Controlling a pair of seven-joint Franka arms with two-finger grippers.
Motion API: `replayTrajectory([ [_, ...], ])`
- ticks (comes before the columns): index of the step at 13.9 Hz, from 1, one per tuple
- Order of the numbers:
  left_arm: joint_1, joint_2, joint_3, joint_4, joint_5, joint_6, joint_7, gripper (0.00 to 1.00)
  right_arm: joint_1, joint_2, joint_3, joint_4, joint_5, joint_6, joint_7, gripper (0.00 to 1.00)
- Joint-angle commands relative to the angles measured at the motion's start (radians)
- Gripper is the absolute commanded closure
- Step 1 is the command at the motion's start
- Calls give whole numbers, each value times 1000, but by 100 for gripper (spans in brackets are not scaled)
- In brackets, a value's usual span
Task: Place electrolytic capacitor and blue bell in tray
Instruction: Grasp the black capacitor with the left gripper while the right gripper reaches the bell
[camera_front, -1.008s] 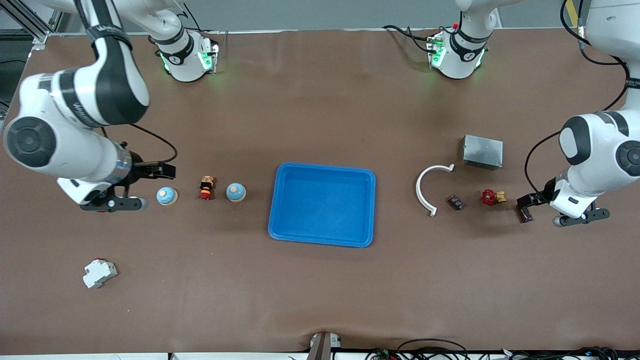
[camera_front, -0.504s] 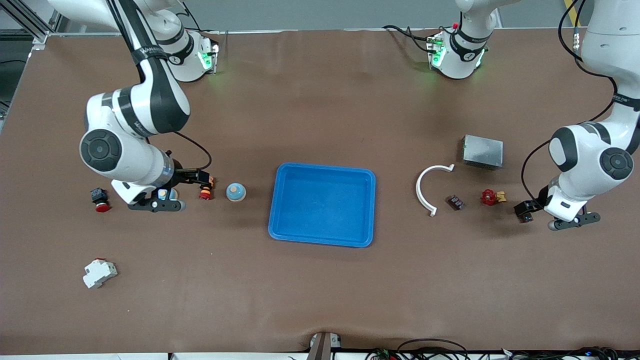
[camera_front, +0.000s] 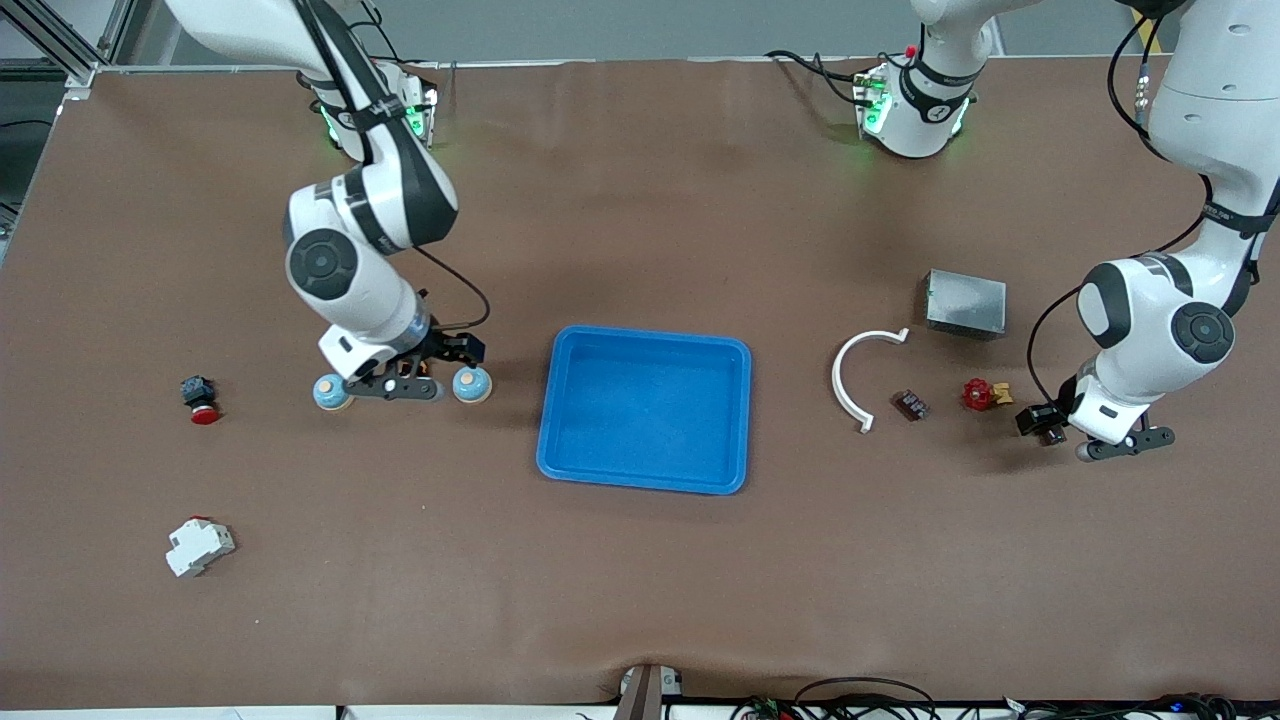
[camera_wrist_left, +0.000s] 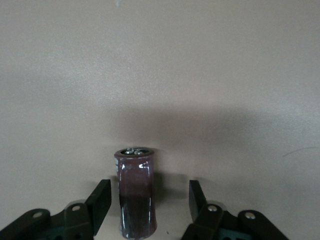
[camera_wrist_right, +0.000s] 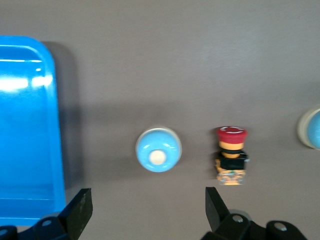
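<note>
The right gripper has come down while moving from the right arm's end toward the tray, passing the first bell, and now hangs spread wide over the red-capped push button, close beside the blue bell that stands just next to the tray. In the right wrist view that bell sits between the open fingers but ahead of them, not yet enclosed (a second bell stands farther from the tray).

The left gripper has edged in from the left arm's end toward the small parts near the white arc. It holds its fingers apart around the electrolytic capacitor lying on its side, with gaps on both sides. Neither item is grasped, and the tray is empty; both arms look lined up for their pickups.
</note>
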Motion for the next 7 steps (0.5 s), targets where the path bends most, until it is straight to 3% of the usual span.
replayTrajectory([
  [1,11,-13,-7,-15,23,19,-3,66,9,-27,-10,-31,7,22,15,0],
  [2,11,-16,-7,-21,23,19,-3,86,9,-18,-10,-31,5,25,15,0],
  [3,11,-22,-7,-23,23,18,0,100,7,-6,-10,-29,2,31,15,0],
  [7,9,-91,-13,-47,25,-12,8,100,12,49,-10,-29,-6,82,14,0],
])
